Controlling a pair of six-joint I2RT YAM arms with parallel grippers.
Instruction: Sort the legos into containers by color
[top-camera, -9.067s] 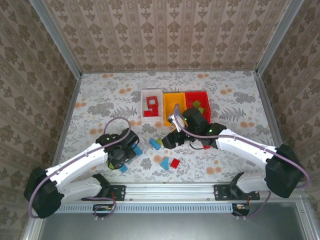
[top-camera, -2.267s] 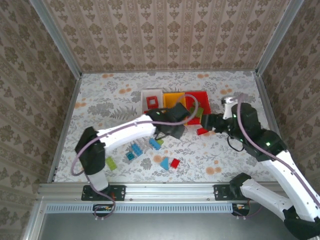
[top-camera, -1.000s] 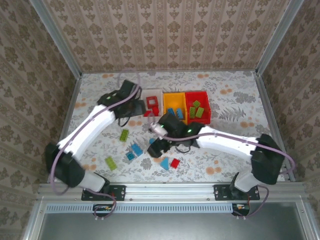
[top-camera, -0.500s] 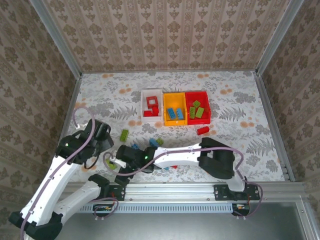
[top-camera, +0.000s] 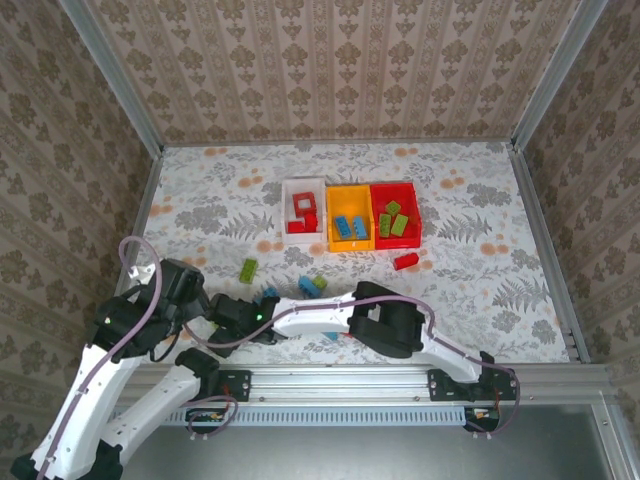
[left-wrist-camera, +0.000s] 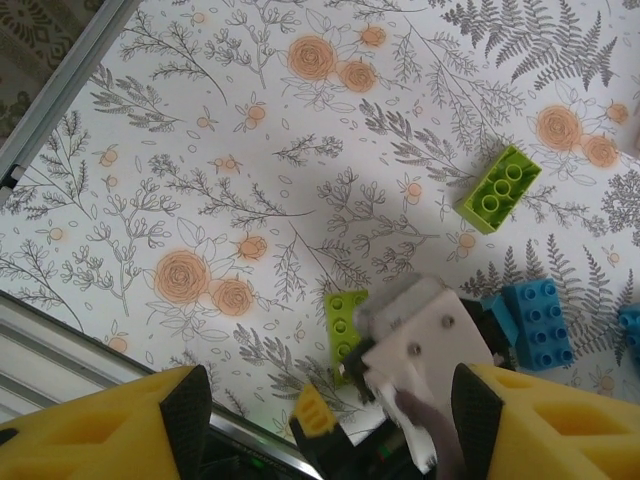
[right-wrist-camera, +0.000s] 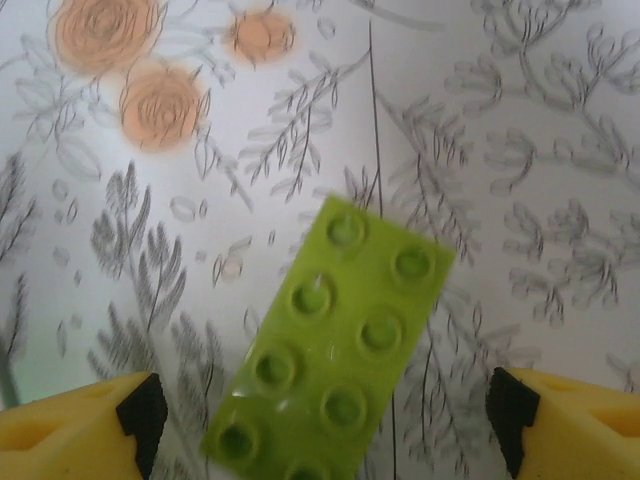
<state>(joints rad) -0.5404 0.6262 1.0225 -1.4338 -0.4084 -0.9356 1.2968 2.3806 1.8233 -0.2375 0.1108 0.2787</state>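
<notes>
A light green lego (right-wrist-camera: 335, 350), two studs by four, lies flat on the floral table. My right gripper (right-wrist-camera: 322, 410) hangs open just above it, a finger on each side and clear of it. From above, that gripper (top-camera: 228, 312) sits near the front left. The left wrist view shows its white body (left-wrist-camera: 420, 350) covering part of the same green lego (left-wrist-camera: 345, 318). My left gripper (left-wrist-camera: 328, 410) is open with nothing held, and stands beside the right one (top-camera: 188, 298). The white (top-camera: 303, 184), yellow-orange (top-camera: 349, 188) and red (top-camera: 395, 186) containers stand in a row at the back.
Loose legos lie mid-table: a green one (top-camera: 248, 268), blue ones (top-camera: 268, 294) (top-camera: 308, 286), a small green one (top-camera: 320, 282) and a red one (top-camera: 406, 261). My right arm (top-camera: 385, 322) stretches across the front. The metal rail (left-wrist-camera: 60, 95) borders the left side.
My right gripper has swung further left and come down over the green lego at the front left. My left arm has risen and moved a little to the left.
</notes>
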